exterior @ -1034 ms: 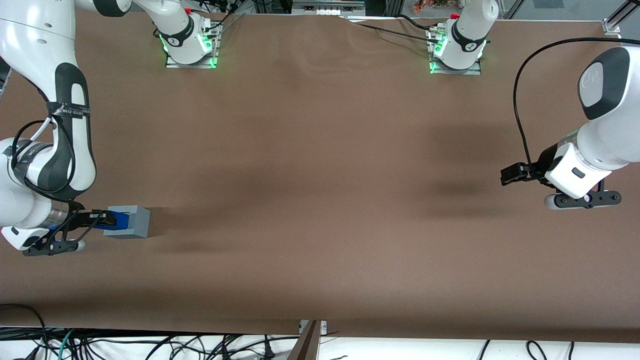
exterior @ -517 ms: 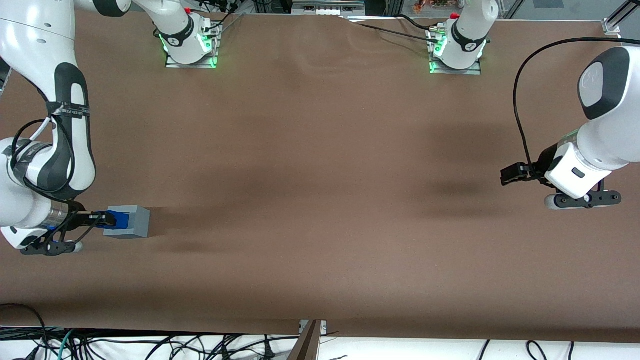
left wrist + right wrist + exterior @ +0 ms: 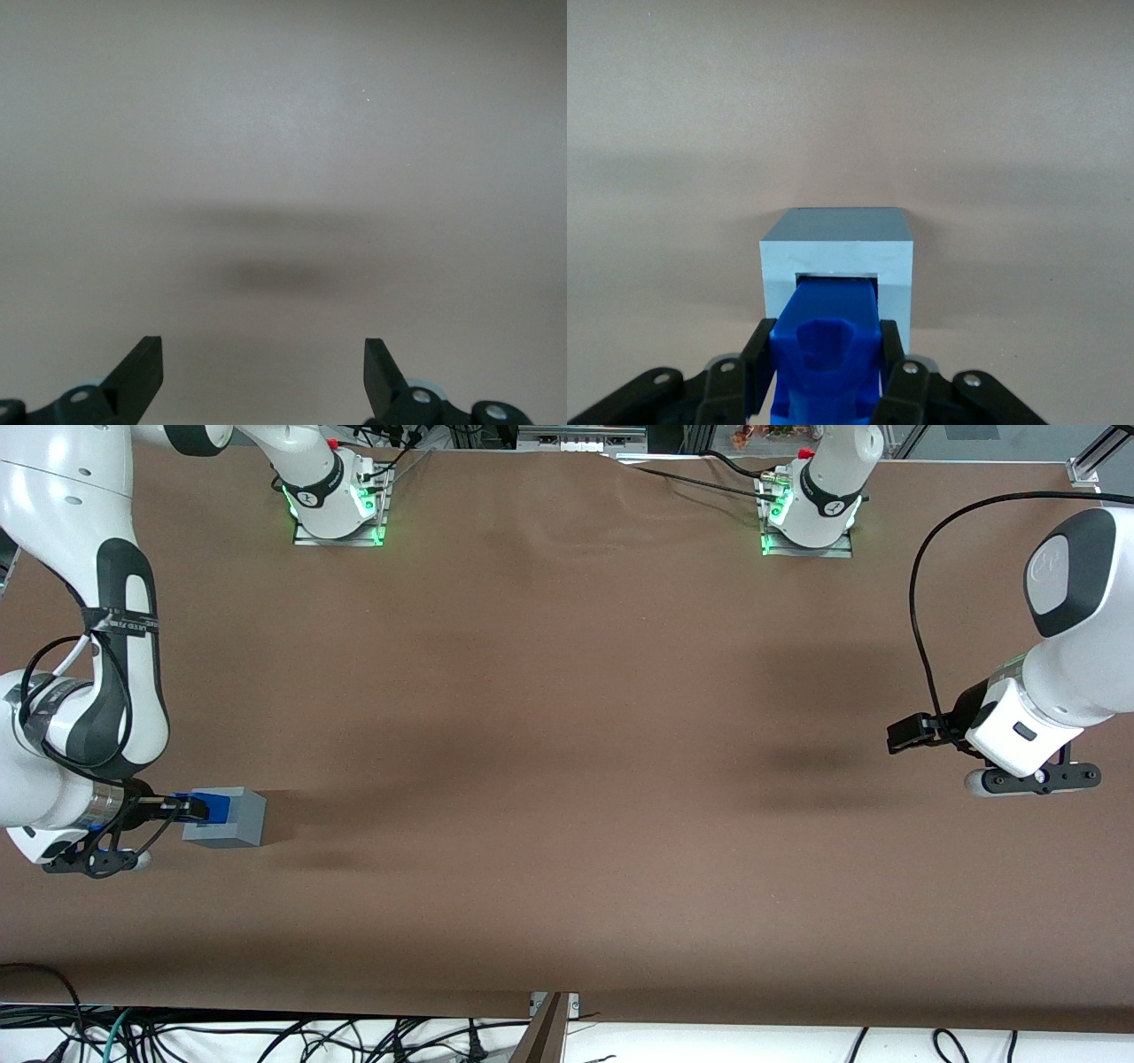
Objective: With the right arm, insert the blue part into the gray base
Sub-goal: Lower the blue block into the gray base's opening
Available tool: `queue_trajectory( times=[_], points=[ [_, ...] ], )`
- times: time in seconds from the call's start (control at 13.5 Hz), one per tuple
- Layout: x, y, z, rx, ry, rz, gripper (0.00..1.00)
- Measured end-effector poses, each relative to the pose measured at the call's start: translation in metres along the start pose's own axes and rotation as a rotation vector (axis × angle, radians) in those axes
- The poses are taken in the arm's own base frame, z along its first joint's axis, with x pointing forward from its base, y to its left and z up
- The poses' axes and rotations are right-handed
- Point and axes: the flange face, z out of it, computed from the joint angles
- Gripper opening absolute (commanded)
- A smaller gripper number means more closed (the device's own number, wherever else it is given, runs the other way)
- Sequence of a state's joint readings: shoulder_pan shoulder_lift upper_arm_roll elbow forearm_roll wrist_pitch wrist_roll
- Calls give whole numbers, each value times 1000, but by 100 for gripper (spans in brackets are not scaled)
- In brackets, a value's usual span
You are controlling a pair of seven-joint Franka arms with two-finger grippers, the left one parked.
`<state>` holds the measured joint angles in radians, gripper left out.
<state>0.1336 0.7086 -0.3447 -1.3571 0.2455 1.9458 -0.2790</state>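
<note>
- Since a second ago our gripper (image 3: 190,808) has stayed almost in place, and the blue part (image 3: 213,806) with it.
- Fingers (image 3: 760,367) clamped on blue part (image 3: 828,354), its tip at the gray base (image 3: 835,257) recess mouth.
- We see gray base (image 3: 232,818) on brown table (image 3: 567,735), near the working arm's end.

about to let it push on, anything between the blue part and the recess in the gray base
Nothing visible stands in the way. The gripper is shut on the blue part, whose leading end already sits at the mouth of the square recess of the gray base. In the front view only bare table surrounds them.
</note>
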Motion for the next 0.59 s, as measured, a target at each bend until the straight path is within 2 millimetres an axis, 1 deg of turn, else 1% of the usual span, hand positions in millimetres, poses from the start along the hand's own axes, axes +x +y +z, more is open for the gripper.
queue_trajectory(
  times=[0.59],
  points=[
    [2,3,0,-6,20,7,40]
  ],
)
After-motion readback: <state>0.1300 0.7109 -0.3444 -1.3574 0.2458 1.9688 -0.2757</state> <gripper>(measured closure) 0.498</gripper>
